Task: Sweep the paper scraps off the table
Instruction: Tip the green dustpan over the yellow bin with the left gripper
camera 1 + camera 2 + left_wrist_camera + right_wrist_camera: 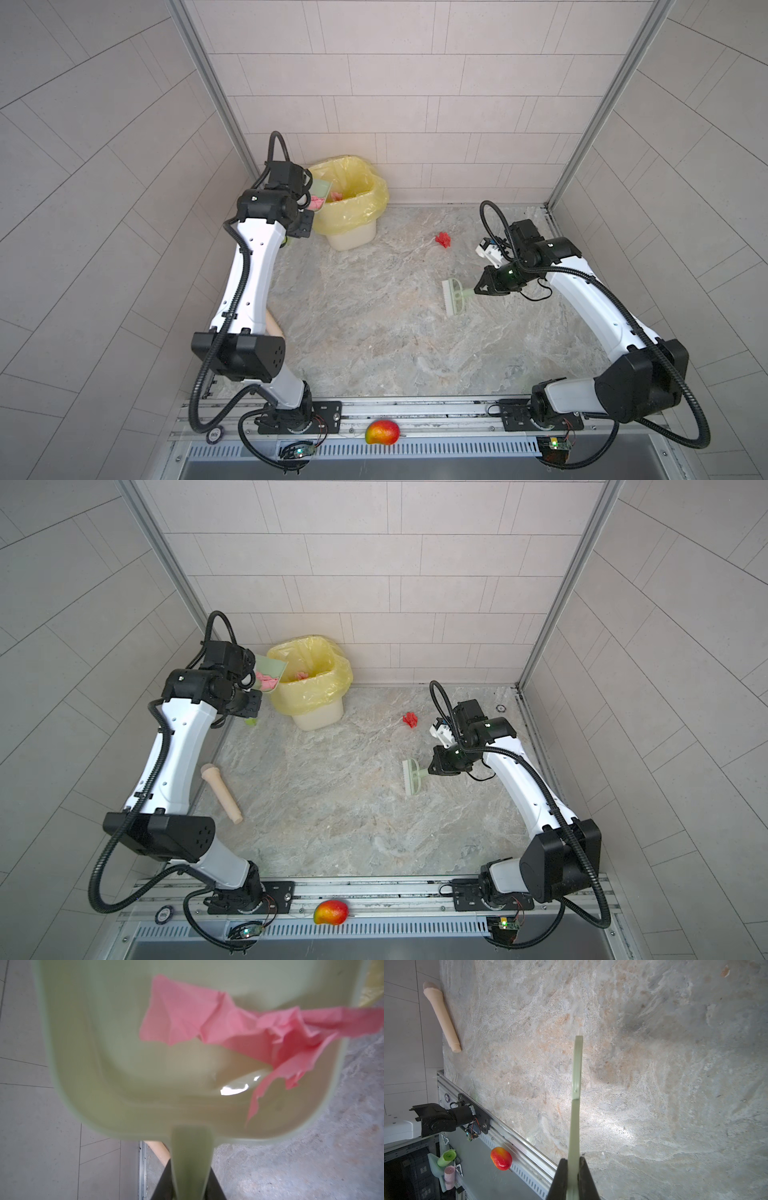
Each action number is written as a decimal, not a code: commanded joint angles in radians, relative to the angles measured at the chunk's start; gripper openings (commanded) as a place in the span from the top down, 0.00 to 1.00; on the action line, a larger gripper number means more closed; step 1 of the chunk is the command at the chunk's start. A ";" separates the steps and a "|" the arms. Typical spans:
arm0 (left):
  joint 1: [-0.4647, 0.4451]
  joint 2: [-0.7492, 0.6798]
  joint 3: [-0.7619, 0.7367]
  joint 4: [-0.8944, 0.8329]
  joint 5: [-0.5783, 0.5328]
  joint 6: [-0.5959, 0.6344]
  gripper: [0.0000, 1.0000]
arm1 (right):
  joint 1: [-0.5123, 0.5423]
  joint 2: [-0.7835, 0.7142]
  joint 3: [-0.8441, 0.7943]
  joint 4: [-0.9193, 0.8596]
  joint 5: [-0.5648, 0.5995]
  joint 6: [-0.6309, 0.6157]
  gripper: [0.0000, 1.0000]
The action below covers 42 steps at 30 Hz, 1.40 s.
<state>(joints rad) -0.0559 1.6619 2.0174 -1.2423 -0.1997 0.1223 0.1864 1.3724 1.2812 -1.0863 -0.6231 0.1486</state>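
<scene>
My left gripper [189, 1186] clamps the green dustpan [124, 1053] by its handle, a pink paper scrap [207, 1020] just beyond the jaws; my right gripper [573, 1180] clenches the brush [576, 1076].

In the left wrist view we see the dustpan [124, 1064] blurred, its rim cut off by the frame, and a pink paper scrap [207, 1022] running past the edge. In a top view the left arm [249, 266] hides most of the beige rod [276, 328] at the left of the table [374, 332].
</scene>
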 commanded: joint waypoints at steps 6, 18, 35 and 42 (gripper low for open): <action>0.000 0.226 0.329 -0.131 -0.147 0.050 1.00 | -0.028 -0.005 0.018 -0.051 -0.015 -0.053 1.00; -0.070 0.397 0.474 -0.110 -0.375 0.160 1.00 | -0.045 0.008 0.052 -0.111 -0.016 -0.081 1.00; -0.160 0.395 0.352 0.099 -0.698 0.428 1.00 | -0.046 0.038 0.110 -0.155 -0.009 -0.104 1.00; -0.195 0.381 0.299 0.245 -0.804 0.590 1.00 | -0.047 0.036 0.113 -0.170 -0.009 -0.124 1.00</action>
<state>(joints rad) -0.2440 2.0701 2.3295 -1.0828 -0.9184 0.6132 0.1436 1.4094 1.3705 -1.2255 -0.6254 0.0525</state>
